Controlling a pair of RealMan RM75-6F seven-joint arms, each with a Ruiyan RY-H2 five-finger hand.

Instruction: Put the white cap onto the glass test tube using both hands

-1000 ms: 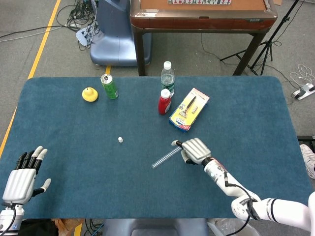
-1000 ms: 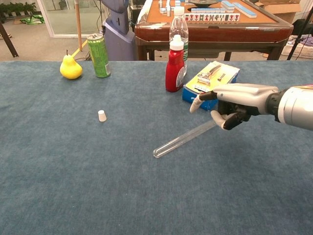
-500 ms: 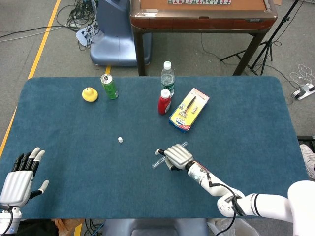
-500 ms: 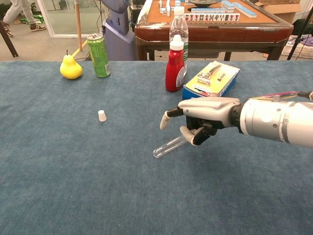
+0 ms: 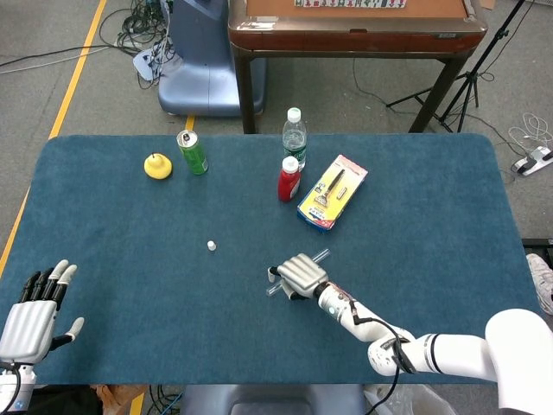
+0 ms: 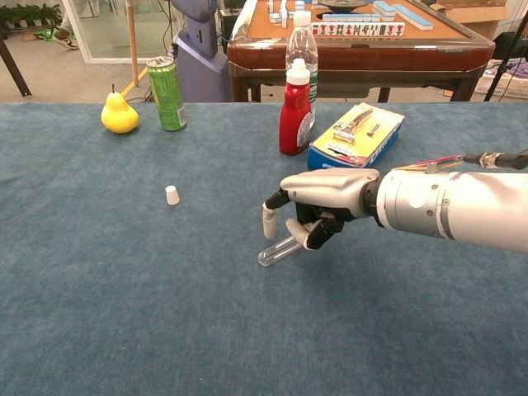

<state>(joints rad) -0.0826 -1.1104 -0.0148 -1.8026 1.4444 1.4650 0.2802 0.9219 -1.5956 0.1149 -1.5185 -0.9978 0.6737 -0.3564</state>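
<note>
Step in hand: the reach for the glass test tube [image 6: 280,247]; the right hand [image 6: 318,198] hangs palm-down over it, so I judge the grasp is about to be made but not yet secured
Test tube position: lying flat on the blue surface [image 5: 130,242], near the middle and toward the near edge; in the chest view its rounded end pokes out to the left of the hand, while in the head view its other end [image 5: 320,255] shows on the far right of the hand
Right fingers: curled down around the tube's middle, one finger [image 6: 270,221] pointing down just left of it; whether they touch or grip the glass I cannot tell, since the hand covers the contact
White cap: the white cap [image 6: 172,195] stands alone on the surface, well to the left of the tube and untouched
Left hand: the left hand [image 5: 34,309] shows only in the head view, at the near left corner; fingers spread apart, holding nothing, well apart from the cap
Next move: probably closing the right fingers on the tube and lifting it, while the left hand travels right and far to pinch the cap; the cap is small, so a fine pinch is needed
Risk: the round tube may roll away under an uneven squeeze
</note>
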